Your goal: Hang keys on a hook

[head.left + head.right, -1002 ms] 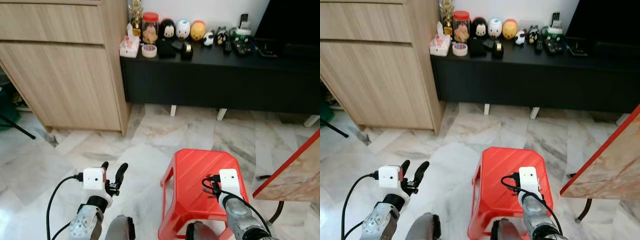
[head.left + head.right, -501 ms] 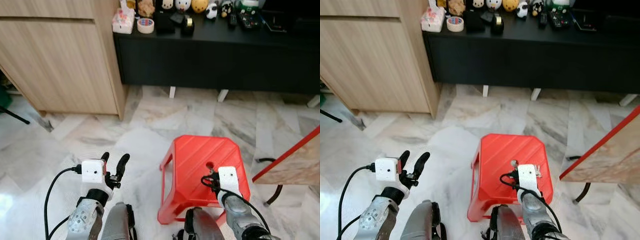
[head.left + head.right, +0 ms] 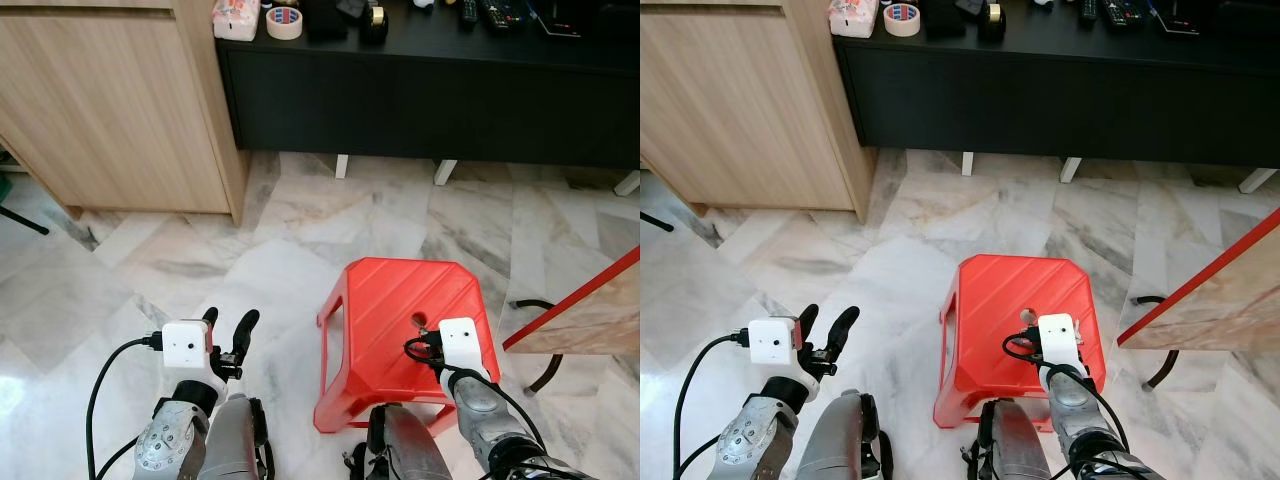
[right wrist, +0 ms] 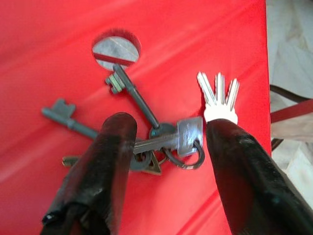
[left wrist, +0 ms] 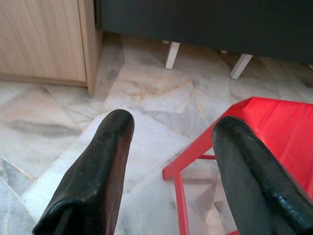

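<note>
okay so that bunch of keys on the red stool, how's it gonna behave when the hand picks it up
The bunch of keys will probably go floppy: several loose keys fan out from one ring, so they should swing and dangle. Bare metal on the smooth red stool may skid if nudged. The open right hand straddles the ring, likely the firmest spot.

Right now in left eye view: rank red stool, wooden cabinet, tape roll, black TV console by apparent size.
1. Black TV console and wooden cabinet: both cut off by the frame and similar in visible area, so no ranking between them.
2. Red stool.
3. Tape roll, smallest, also farthest away.
</note>
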Available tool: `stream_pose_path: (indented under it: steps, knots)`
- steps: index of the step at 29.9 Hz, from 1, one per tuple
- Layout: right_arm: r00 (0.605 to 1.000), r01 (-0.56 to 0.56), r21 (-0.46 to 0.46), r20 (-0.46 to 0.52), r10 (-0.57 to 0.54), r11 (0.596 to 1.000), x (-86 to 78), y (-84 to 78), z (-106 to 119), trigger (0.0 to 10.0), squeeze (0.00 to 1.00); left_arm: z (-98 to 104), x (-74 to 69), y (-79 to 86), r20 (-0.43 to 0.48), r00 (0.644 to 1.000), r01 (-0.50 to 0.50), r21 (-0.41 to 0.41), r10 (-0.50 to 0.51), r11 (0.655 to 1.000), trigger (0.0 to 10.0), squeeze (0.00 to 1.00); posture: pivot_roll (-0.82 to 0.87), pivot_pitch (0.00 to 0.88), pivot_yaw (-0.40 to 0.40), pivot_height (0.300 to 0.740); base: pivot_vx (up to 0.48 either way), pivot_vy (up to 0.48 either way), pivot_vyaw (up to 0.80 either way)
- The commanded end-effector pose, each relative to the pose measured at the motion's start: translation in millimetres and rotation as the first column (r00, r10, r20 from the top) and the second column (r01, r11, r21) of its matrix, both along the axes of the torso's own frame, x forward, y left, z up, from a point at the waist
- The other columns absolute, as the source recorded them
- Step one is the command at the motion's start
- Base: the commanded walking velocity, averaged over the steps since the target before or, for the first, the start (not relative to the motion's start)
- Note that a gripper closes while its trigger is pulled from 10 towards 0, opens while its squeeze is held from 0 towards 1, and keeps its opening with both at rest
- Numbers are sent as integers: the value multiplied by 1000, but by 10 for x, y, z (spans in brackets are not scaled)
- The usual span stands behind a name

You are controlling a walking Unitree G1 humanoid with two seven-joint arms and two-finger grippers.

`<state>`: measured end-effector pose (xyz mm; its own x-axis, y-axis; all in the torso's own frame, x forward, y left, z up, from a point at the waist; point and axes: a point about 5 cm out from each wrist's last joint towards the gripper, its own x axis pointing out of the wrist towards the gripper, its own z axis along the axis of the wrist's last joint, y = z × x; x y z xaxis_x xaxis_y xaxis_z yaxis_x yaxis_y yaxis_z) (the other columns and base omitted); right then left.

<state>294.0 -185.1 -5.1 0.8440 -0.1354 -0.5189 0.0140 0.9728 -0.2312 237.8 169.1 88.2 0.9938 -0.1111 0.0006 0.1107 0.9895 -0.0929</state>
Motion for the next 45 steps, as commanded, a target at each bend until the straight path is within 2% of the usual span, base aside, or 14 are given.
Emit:
stream_pose_path:
  steps: [1,3,4,5,6,7,17,26,27,28,29,30,45]
  knots:
    - [999,14,-11,-46,-15,1000,-97,-62,-87,10000,1000,-25,-43,-17,-20,1000,-1,-15,0,1000,10000,0,72,283,-93,629,0,0,0]
    - [999,14,-12,-48,-15,1000,-98,-64,-89,10000,1000,-22,-44,-21,-20,1000,-1,-16,0,1000,10000,0,74,282,-92,629,0,0,0]
    - [999,13,-12,-50,-13,1000,-98,-63,-90,10000,957,-20,-45,-23,-21,1000,0,-16,0,1000,10000,0,74,282,-92,629,0,0,0]
    - [999,12,-12,-50,-12,1000,-98,-62,-90,10000,169,-19,-46,-23,-21,1000,0,-16,0,1000,10000,0,74,282,-92,629,0,0,0]
    - [999,10,-12,-51,-10,1000,-97,-59,-89,10000,169,-20,-45,-23,-22,1000,0,-16,0,1000,10000,0,74,276,-93,629,0,0,0]
    - [999,8,-13,-52,-8,1000,-95,-54,-89,10000,0,-26,-46,-22,-24,1000,0,-16,0,1000,10000,0,72,273,-93,629,0,0,0]
    - [996,6,-24,-90,-8,1000,-129,-36,-132,10000,0,-49,-55,-30,-31,1000,1,-16,-1,1000,10000,0,77,254,-96,629,0,0,0]
    - [993,30,-55,-110,-36,998,-163,-97,-155,10000,0,-50,-62,-21,-30,1000,-5,-13,4,1000,10000,0,79,253,-97,629,0,0,0]
    - [993,32,-59,-109,-38,998,-162,-103,-153,4902,0,-51,-63,-20,-30,1000,-5,-13,4,1000,10000,0,79,253,-97,629,0,0,0]
    - [993,33,-63,-108,-40,997,-160,-107,-150,471,0,-53,-64,-19,-30,1000,-5,-12,4,1000,10000,0,79,253,-97,629,0,0,0]
    - [993,33,-63,-108,-40,997,-160,-107,-150,471,0,-53,-64,-19,-30,1000,-5,-12,4,1000,10000,0,79,253,-97,629,0,0,0]
    - [993,34,-61,-107,-40,998,-160,-107,-150,0,0,-54,-65,-18,-31,1000,-5,-12,5,1000,10000,0,79,253,-97,629,0,0,0]
    - [994,28,-44,-101,-32,999,-154,-68,-150,0,0,-66,-103,-12,-39,999,-7,-8,7,1000,10000,0,80,259,-97,629,0,0,0]
